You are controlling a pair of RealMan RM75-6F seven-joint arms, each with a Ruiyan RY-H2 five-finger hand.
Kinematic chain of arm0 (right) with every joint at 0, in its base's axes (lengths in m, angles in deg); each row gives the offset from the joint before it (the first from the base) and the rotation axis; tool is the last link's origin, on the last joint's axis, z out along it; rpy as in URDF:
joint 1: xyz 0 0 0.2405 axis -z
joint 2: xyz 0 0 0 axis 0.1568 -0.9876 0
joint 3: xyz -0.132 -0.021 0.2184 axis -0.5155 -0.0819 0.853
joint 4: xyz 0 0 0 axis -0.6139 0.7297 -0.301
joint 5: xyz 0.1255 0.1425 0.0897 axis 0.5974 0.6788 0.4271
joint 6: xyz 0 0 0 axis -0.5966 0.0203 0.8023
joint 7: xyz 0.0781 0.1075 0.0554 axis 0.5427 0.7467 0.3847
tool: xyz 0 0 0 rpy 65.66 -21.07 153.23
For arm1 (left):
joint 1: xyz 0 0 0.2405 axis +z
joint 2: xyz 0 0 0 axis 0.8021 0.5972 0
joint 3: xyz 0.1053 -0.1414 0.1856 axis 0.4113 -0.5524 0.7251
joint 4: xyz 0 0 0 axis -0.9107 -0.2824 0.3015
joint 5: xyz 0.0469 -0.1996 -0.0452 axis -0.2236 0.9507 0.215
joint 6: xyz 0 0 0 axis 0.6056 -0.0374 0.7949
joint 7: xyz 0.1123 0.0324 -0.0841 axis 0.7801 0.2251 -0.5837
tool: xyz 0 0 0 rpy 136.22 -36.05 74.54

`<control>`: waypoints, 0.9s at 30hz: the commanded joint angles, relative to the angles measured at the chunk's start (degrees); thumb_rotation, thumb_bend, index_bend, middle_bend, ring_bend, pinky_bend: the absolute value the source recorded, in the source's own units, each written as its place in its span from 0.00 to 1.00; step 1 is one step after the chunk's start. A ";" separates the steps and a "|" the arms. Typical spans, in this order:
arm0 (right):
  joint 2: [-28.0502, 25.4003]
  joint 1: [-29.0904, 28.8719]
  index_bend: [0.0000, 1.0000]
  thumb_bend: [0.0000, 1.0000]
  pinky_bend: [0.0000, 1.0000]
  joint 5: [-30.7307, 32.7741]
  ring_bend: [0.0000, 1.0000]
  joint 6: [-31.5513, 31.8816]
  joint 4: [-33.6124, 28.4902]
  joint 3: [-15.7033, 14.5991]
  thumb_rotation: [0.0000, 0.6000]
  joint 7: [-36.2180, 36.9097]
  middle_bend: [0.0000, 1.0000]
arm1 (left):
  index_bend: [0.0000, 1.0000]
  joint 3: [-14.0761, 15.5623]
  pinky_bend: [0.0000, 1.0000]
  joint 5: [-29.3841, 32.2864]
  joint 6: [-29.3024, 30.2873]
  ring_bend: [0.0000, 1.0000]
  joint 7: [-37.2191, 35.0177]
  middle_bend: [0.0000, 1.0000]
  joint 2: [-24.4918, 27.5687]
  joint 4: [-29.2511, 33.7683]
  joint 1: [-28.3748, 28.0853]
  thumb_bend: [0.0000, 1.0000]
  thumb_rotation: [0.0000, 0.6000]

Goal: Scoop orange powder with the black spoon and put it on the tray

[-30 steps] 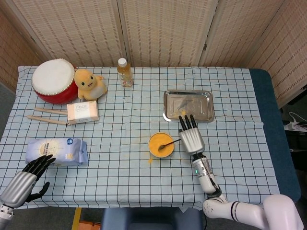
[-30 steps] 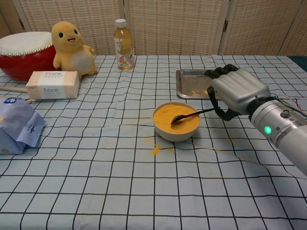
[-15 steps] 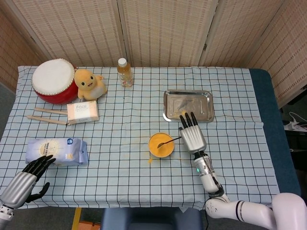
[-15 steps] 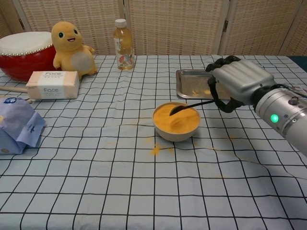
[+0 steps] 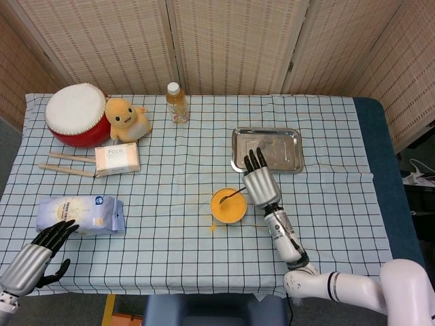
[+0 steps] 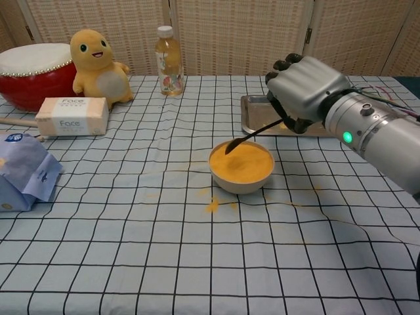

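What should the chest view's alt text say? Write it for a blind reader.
The robot's right hand holds a black spoon raised over a bowl of orange powder, with a metal tray just behind. Spilled powder dots the checked tablecloth.

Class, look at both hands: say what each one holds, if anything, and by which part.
The right hand grips the black spoon by its handle end. The left hand holds nothing.

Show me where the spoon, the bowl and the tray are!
spoon (image 6: 252, 134), chest view, middle of its black handle
bowl (image 6: 240, 181), chest view, its front outer wall
tray (image 5: 295, 149), head view, its right rim
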 commanded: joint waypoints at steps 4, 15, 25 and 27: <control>2.60 -2.72 0.88 0.81 0.04 1.98 0.00 -1.63 4.00 -0.66 1.00 -2.97 0.15 | 0.00 -0.17 0.13 0.09 0.85 0.00 -0.18 0.00 0.21 -0.08 0.34 0.50 1.00; -2.25 -2.36 0.93 0.82 0.04 6.85 0.00 -3.01 -2.91 -3.23 1.00 -5.50 0.17 | 0.00 -0.28 0.13 0.29 0.54 0.00 -0.18 0.00 0.10 -0.12 0.24 0.50 1.00; -6.22 -2.44 0.93 0.82 0.05 7.59 0.00 0.74 -9.27 -3.06 1.00 -2.84 0.17 | 0.00 -0.20 0.13 0.10 0.06 0.00 0.59 0.00 -0.14 0.31 0.07 0.50 1.00; -4.77 -2.71 0.94 0.82 0.07 4.99 0.00 1.60 -6.77 -3.42 1.00 -1.18 0.18 | 0.00 -0.24 0.13 0.11 0.20 0.00 0.54 0.00 -0.07 0.43 0.11 0.50 1.00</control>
